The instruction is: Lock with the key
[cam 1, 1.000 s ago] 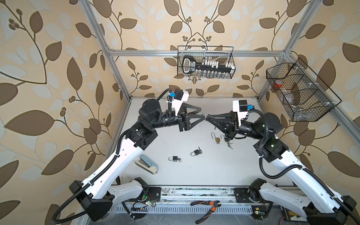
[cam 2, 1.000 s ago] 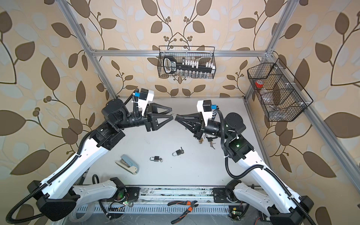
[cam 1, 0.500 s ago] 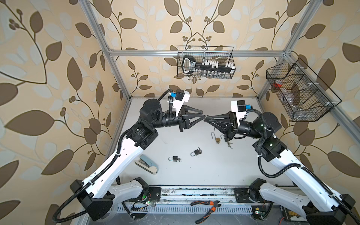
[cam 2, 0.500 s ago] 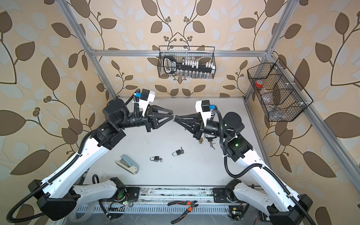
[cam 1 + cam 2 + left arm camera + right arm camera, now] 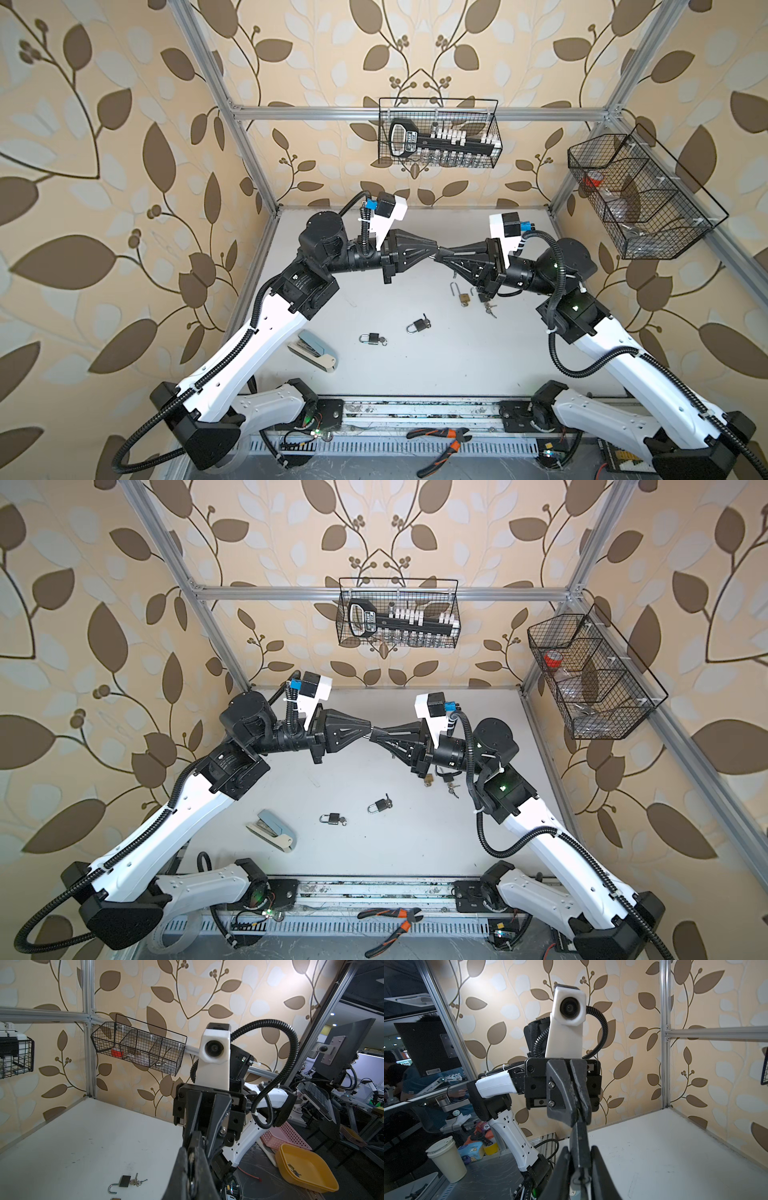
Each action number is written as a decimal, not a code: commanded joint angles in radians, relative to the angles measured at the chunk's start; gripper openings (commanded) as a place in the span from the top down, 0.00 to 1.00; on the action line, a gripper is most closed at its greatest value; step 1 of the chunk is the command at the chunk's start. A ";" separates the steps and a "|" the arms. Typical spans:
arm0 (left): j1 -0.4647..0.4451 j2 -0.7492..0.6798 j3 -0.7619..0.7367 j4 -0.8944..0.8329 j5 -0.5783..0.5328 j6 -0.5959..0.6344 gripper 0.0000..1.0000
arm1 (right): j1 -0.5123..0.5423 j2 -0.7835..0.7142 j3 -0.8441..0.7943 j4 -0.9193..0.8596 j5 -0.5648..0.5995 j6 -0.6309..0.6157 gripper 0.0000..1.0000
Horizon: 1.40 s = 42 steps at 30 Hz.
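Black on black, the left pincer (image 5: 434, 250) and the right pincer (image 5: 441, 252) met tip to tip in both top views, in the air above the white bench (image 5: 415, 374). Under them, near the right arm, lay a brass padlock (image 5: 464, 298) with its shackle open. A dark padlock (image 5: 372, 338) lay nearer the front, and a stapler (image 5: 314, 351) towards the left.

From the left wrist, the left pincer showed clenched, its fingers pressed flat together. A black padlock (image 5: 124, 1181) with an open shackle and a bunch of keys (image 5: 138, 1182) rested on the bench below.

From the right wrist, the right pincer's fingers (image 5: 601, 1169) stood parted, released, either side of the left tips. A small metal glint there I took for the shackle of a padlock, pinched by the left pincer.

My reading was a mid-air handover of that padlock, nearly complete. Next, the right pincer would have to back straight off without brushing the padlock. It could then take the key while the left held the padlock steady.
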 commanded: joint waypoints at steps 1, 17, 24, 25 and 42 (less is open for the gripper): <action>-0.002 -0.049 -0.014 0.029 -0.104 -0.019 1.00 | -0.100 -0.045 -0.047 0.090 0.000 0.077 0.49; -0.003 -0.048 -0.001 0.019 -0.066 -0.026 1.00 | -0.222 0.012 -0.142 0.458 -0.267 0.443 0.45; -0.002 -0.051 -0.004 0.029 -0.059 -0.042 1.00 | -0.204 0.060 -0.148 0.599 -0.230 0.594 0.52; 0.000 -0.050 -0.005 0.034 -0.050 -0.049 1.00 | -0.195 0.061 -0.143 0.573 -0.233 0.571 0.53; 0.110 -0.010 -0.034 0.247 0.115 -0.269 1.00 | -0.096 0.018 -0.124 0.457 -0.064 0.430 0.44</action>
